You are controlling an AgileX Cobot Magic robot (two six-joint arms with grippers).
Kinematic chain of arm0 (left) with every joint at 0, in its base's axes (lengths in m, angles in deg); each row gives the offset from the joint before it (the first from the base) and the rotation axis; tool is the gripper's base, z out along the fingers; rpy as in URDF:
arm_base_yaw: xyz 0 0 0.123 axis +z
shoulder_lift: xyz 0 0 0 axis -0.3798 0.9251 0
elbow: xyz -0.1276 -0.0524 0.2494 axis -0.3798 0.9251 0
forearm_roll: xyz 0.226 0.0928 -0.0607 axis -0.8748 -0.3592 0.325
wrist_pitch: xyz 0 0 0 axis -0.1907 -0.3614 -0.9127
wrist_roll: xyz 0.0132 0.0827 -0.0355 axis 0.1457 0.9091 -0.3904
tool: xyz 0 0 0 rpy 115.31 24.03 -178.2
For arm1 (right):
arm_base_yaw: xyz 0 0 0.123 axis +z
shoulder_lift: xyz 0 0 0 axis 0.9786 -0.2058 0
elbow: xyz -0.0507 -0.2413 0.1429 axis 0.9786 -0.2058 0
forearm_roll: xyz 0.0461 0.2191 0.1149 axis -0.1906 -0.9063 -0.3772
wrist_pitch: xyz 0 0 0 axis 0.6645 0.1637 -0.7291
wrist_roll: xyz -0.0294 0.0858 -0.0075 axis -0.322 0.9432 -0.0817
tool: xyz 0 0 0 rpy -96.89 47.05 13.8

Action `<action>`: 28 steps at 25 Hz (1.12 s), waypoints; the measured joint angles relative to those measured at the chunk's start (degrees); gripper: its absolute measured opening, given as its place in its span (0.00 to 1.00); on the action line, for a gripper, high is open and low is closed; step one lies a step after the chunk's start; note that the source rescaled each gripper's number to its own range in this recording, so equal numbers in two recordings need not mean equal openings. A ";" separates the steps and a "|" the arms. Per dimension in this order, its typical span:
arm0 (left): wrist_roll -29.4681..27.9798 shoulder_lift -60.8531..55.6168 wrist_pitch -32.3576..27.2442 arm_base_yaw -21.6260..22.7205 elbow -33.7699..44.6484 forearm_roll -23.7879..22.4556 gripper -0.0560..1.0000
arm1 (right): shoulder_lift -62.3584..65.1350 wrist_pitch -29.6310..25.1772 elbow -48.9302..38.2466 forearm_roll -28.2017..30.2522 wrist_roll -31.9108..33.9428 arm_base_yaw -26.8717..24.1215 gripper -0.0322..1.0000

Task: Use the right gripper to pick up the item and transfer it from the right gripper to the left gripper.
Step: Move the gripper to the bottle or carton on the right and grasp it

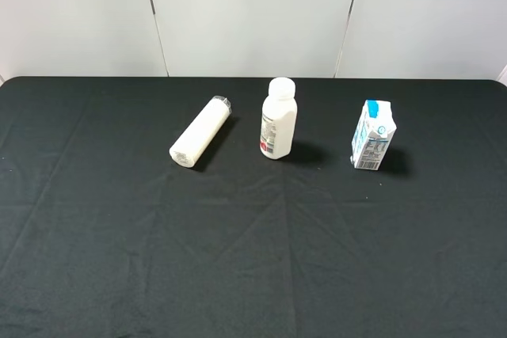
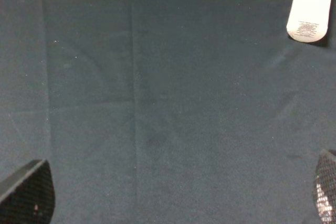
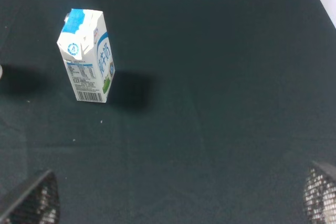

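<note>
Standing upright on the right part of the black cloth-covered table (image 1: pixel 238 267), the small white gable-top carton (image 1: pixel 373 135) (image 3: pixel 85 56), light-blue at its top, has open cloth on every side. The table's far edge lies behind it and the right edge is well off.

There is one carton and two bottles. A white capped plastic bottle (image 1: pixel 278 120) stands well apart on its left, and a white cylindrical tube-like bottle (image 1: pixel 200 131) (image 2: pixel 311 6) lies on its side beyond that.

The carton bears a barcode and a nutrition panel; its large blue print includes the Chinese word for milk.

The right gripper (image 3: pixel 176 198) and the left gripper (image 2: pixel 174 192) each show two fingertips spread wide, holding nothing, over bare cloth.
</note>
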 joint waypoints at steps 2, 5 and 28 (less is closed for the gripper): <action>0.00 0.00 0.00 0.00 0.00 0.00 0.97 | 0.00 0.00 0.00 0.00 0.00 0.00 1.00; 0.00 0.00 0.00 0.00 0.00 0.00 0.97 | 0.00 0.00 0.00 0.00 0.00 0.00 1.00; 0.00 0.00 0.00 0.00 0.00 0.00 0.97 | 0.00 -0.07 0.11 -0.57 0.00 0.00 1.00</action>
